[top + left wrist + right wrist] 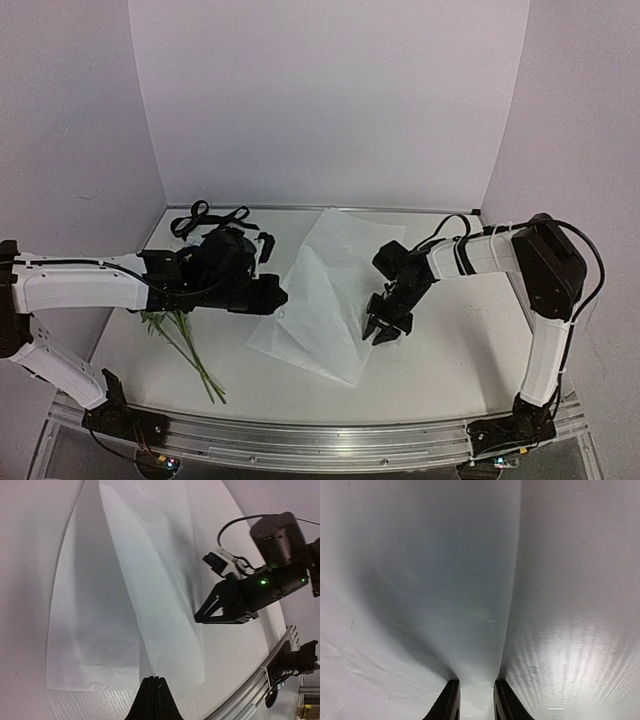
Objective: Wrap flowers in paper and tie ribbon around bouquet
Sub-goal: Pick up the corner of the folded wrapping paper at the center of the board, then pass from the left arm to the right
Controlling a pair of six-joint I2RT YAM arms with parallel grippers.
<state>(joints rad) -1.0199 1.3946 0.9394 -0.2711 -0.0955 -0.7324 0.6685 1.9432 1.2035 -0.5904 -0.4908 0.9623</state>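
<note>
Top external view gives me the paper [325, 290] lying rumpled and partly folded over near the middle of the table [450, 360], with one arm at each side of it. On my left wrist feed the left gripper [154, 680] has its fingers pressed together with no gap, and they meet right on the near edge of the sheet, where a raised crease runs away from the tips, so I read that as a pinch on the paper. On the right wrist feed the right gripper [476, 682] has its fingers parted a little, straddling a ridge of the sheet that rises between them; I see no clamp there. The flowers [185, 342] lie on the table left of the paper, with their green stems pointing toward the near edge and the blooms hidden under the left arm. The ribbon [205, 217] sits in a loose tangle at the back left, well apart from the paper.
</note>
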